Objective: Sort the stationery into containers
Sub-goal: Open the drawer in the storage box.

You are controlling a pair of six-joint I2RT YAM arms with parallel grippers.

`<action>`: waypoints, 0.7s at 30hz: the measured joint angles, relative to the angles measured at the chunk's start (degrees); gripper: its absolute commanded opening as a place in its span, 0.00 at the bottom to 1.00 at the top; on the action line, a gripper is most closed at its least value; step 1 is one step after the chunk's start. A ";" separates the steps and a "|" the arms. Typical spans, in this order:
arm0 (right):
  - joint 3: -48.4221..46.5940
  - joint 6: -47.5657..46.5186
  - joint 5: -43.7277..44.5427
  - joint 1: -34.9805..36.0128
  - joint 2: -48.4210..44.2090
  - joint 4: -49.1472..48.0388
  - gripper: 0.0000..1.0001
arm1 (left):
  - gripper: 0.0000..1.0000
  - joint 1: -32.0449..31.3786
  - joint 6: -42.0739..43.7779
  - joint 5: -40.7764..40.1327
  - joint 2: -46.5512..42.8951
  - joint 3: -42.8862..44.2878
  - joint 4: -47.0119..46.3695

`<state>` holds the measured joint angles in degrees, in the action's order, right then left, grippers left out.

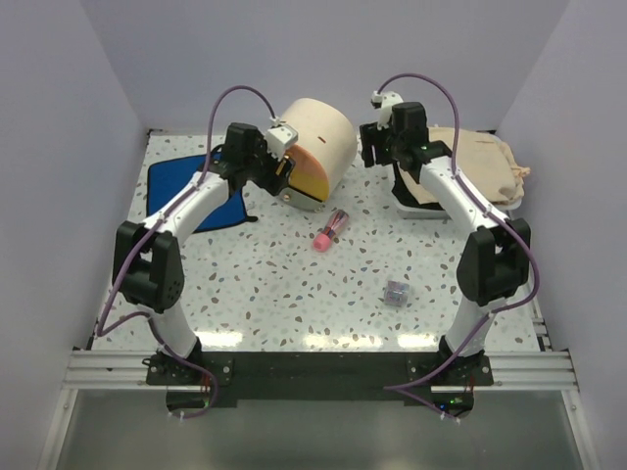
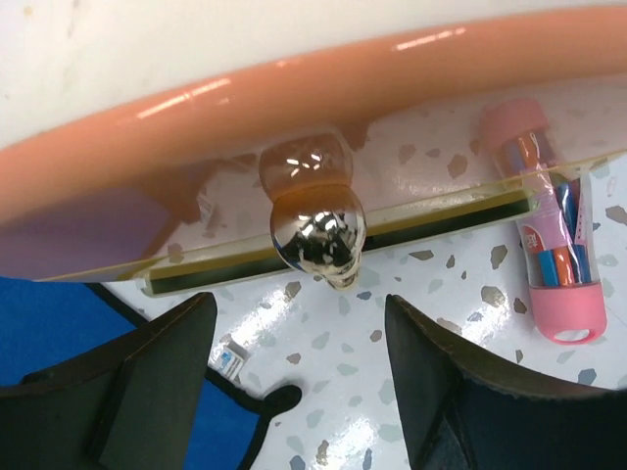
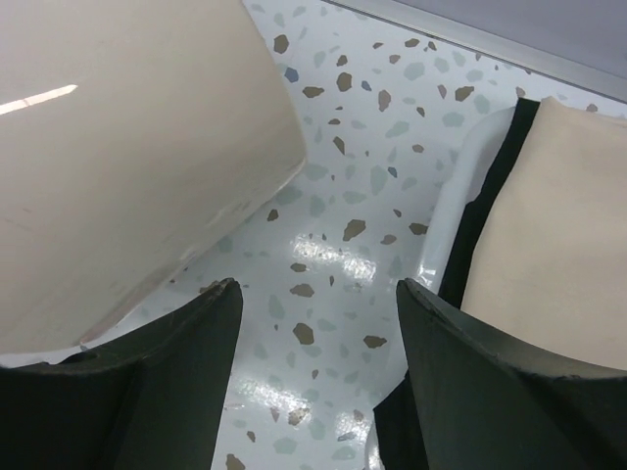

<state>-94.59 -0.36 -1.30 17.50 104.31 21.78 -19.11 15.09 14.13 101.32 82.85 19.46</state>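
Centrally at the back of the speckled surface [image 1: 274, 284] lies the beige cylindrical cabinet [image 1: 318, 132] on its side, its round face turned toward the left arm. That face shows an orange drawer front [image 2: 294, 108] with a shiny metal knob [image 2: 316, 230], and a yellowish drawer edge [image 2: 441, 211] runs just below the knob.

Near the cabinet's face, toward the arms, the pink transparent tube [image 1: 331, 230] lies flat on the surface, and the left wrist view shows blue and orange pens packed inside it. The tiny purple-grey box [image 1: 395, 292] sits well apart from it, closer to the right arm's base.

Close in front of the knob hangs the left gripper [image 2: 294, 313]. Its jaws are spread wide and grasp nothing, and the knob stands just beyond the fingertips, touching neither. The right gripper [image 3: 318, 294] hovers over bare surface between the cabinet's curved side and the white tray [image 3: 460, 196], also spread and holding nothing.

A blue cloth [image 1: 181, 186] lies under the left arm, beside the cabinet. A beige bag [image 1: 480, 162] fills the tray at the back right.
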 measured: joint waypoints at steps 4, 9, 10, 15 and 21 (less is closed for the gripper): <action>-0.46 -0.13 -1.79 0.87 0.20 -0.59 0.68 | 0.70 0.00 -0.11 0.26 1.60 1.79 0.07; -2.60 -0.50 -3.15 1.22 2.36 -1.29 0.68 | 0.63 0.00 -0.87 0.83 3.34 3.02 0.00; -2.91 -0.50 -3.28 1.18 2.86 -1.29 0.68 | 0.63 0.00 -1.07 0.90 3.69 3.21 0.00; -3.76 -0.52 -4.11 0.83 4.85 -1.22 0.68 | 0.60 0.04 -2.12 1.38 5.64 4.07 0.22; -3.87 -0.48 -4.26 0.59 5.51 -1.25 0.68 | 0.58 0.35 -3.58 1.88 6.88 4.98 0.96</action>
<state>-98.45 -0.84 -5.56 18.09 109.82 20.53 -18.76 11.51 16.01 108.20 87.83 20.43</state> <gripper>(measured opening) 0.679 0.591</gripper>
